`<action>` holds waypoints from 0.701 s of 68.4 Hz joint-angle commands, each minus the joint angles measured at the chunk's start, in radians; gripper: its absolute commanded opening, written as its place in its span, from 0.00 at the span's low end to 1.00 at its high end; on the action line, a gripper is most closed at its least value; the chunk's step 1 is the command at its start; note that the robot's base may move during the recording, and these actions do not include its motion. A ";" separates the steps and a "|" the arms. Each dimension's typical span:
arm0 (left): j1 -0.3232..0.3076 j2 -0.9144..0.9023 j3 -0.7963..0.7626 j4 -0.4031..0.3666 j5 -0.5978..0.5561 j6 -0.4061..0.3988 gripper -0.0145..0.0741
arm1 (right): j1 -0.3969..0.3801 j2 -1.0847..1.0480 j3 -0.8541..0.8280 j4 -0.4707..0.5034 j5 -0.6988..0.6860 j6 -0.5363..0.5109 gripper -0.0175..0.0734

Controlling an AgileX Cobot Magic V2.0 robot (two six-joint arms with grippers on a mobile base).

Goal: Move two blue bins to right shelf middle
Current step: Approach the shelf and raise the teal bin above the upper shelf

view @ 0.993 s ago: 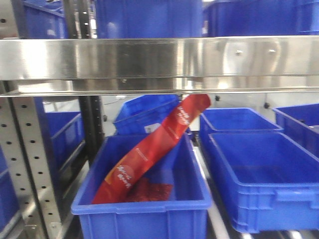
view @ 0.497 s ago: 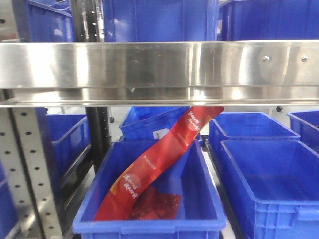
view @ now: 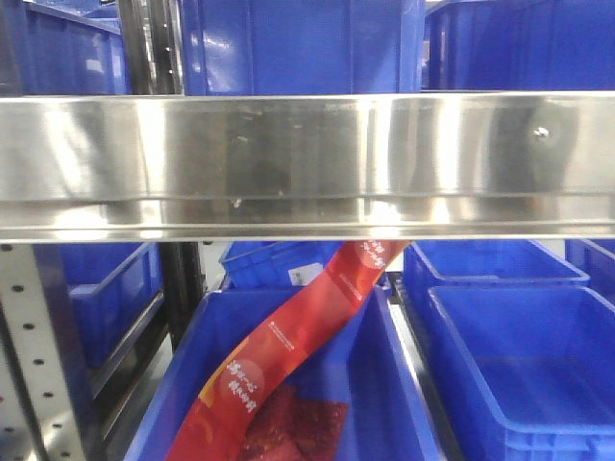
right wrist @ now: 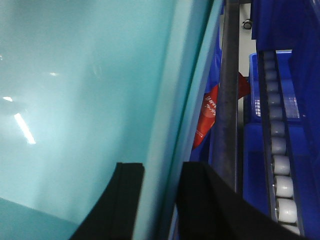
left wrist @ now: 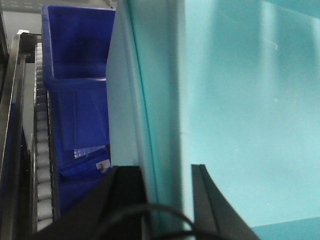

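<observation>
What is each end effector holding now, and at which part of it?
Each grips a pale teal bin by its rim wall: left end effector, right end effector.

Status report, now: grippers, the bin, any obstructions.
Left gripper and right gripper each clamp a wall of the teal bin. Steel shelf beam ahead. Red bag sits in blue bin below.

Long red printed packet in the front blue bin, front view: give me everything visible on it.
The long red printed packet looks like a glossy plastic strip with white and gold lettering along its length. It leans diagonally in the open blue plastic bin, low end at front left, upper end rising right and disappearing behind the steel shelf beam. A flatter dark red textured pack lies on the bin floor beside its lower part. Nothing grips it.
</observation>
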 commanded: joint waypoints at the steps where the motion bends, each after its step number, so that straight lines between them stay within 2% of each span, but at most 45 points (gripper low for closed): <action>1: 0.000 -0.029 -0.020 -0.049 -0.116 -0.009 0.04 | -0.003 -0.006 -0.010 -0.013 -0.059 -0.022 0.02; 48: 0.000 -0.029 -0.020 -0.049 -0.116 -0.009 0.04 | -0.003 -0.006 -0.010 -0.013 -0.059 -0.022 0.02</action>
